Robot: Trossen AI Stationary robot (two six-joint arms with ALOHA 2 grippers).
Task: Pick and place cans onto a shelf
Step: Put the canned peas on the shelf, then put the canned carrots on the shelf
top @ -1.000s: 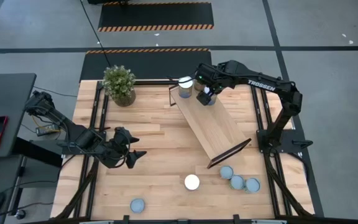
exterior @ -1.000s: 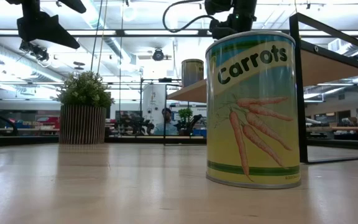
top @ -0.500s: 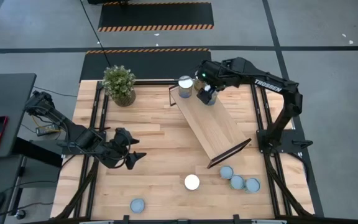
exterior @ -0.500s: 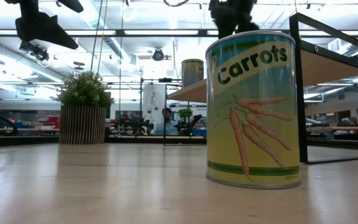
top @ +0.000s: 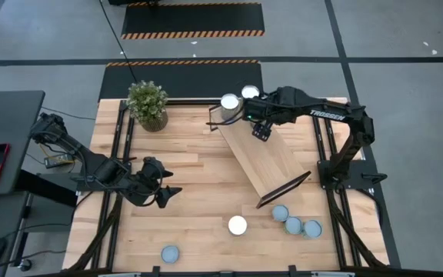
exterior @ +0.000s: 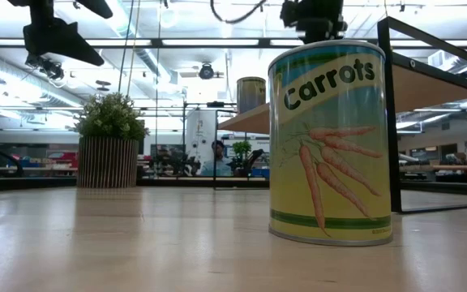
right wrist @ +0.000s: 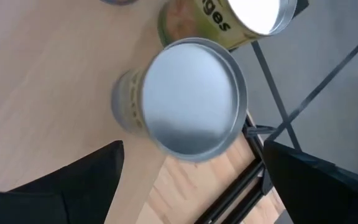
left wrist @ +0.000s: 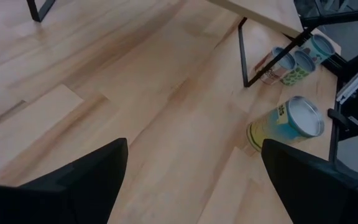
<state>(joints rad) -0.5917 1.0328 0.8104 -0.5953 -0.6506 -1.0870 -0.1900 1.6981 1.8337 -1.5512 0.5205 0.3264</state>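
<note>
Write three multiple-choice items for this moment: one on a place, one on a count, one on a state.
1. Where is the right claw?
A. Over the shelf, near its far end
B. Over the potted plant
C. Down at the table's near edge

2. How many cans does the high view show on the bare tabletop, off the shelf?
A. Three
B. Five
C. Seven

3. How is the left claw?
A. Shut on a can
B. Open and empty
C. Shut on the plant

Key: 1 A, it hangs above the board beside two shelved cans. 2 B, one white-topped and four blue-grey. 3 B, its wrist view shows spread fingers with only tabletop between.
</note>
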